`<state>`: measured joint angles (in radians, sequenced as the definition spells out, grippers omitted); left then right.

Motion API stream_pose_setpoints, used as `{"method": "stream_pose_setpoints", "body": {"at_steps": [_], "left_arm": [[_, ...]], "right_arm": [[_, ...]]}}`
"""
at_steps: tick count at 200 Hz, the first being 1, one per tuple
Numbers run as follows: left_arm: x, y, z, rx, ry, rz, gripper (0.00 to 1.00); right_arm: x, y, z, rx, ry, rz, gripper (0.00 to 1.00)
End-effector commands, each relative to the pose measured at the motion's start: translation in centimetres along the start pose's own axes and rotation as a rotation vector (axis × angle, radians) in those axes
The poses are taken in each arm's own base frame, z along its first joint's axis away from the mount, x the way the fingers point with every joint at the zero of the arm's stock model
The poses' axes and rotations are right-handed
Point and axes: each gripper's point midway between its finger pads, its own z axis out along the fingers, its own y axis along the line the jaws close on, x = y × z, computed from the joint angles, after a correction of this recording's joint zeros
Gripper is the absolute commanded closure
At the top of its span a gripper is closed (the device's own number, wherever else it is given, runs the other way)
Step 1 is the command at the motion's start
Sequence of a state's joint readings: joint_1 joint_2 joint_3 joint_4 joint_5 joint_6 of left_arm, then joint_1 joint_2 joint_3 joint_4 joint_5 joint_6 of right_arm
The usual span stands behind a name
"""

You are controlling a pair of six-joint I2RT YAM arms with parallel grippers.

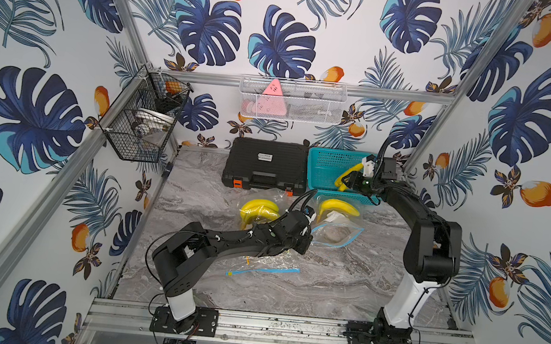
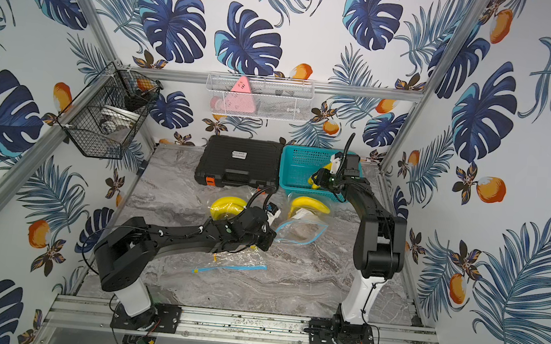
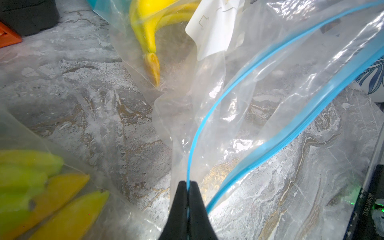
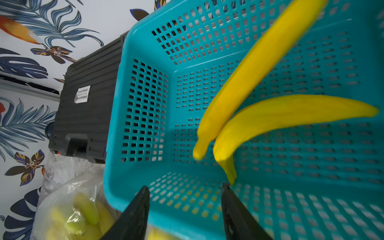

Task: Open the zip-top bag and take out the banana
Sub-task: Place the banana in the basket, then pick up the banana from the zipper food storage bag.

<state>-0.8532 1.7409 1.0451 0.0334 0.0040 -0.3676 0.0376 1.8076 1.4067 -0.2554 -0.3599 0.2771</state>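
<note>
- Fingers [image 3: 178, 207] of the left gripper [image 3: 188, 185] were clamped on the zip-top bag's [image 3: 228, 116] blue rim.
- Right gripper [image 4: 184, 188] was spread wide over the teal basket [image 4: 145, 93], two bananas [image 4: 280, 116] loose inside.

At the back of the surface [image 1: 325, 286] we find a case [image 1: 266, 163], with a basket [image 1: 326, 163] just beside it on the right. Two bananas [image 4: 280, 113] are within the basket's walls, and the right hand [image 4: 184, 188] is over its front part. Before the basket lies a bag [image 1: 337, 232] with one banana [image 1: 339, 207] in it; the left hand [image 3: 188, 187] is on its rim. Left of that, before the case, a bunch [image 1: 259, 210] lies in a second bag [image 1: 272, 194]. A third bag [image 1: 269, 264] lies nearer us, under the left arm [image 1: 227, 240].
</note>
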Motion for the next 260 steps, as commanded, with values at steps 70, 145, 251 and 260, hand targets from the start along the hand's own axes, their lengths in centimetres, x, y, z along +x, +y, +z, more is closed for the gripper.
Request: {"method": "stream_pose_setpoints", "body": {"at_steps": [70, 145, 251, 260], "left_arm": [[-2.6, 0.0, -1.3, -0.03, -0.066, 0.003, 1.0], [-1.9, 0.0, -2.1, -0.041, -0.069, -0.008, 1.0], [-1.0, -1.1, -3.0, -0.016, -0.082, -0.013, 1.0], [-0.7, -1.0, -3.0, -0.017, -0.079, -0.014, 1.0]], "right_arm": [[17.2, 6.5, -17.4, -0.028, -0.122, -0.046, 0.46], [21.5, 7.9, -12.1, -0.051, -0.025, -0.091, 0.5], [20.2, 7.4, -5.4, 0.067, -0.036, -0.134, 0.46], [20.2, 7.3, -5.0, 0.071, -0.035, -0.131, 0.46]]}}
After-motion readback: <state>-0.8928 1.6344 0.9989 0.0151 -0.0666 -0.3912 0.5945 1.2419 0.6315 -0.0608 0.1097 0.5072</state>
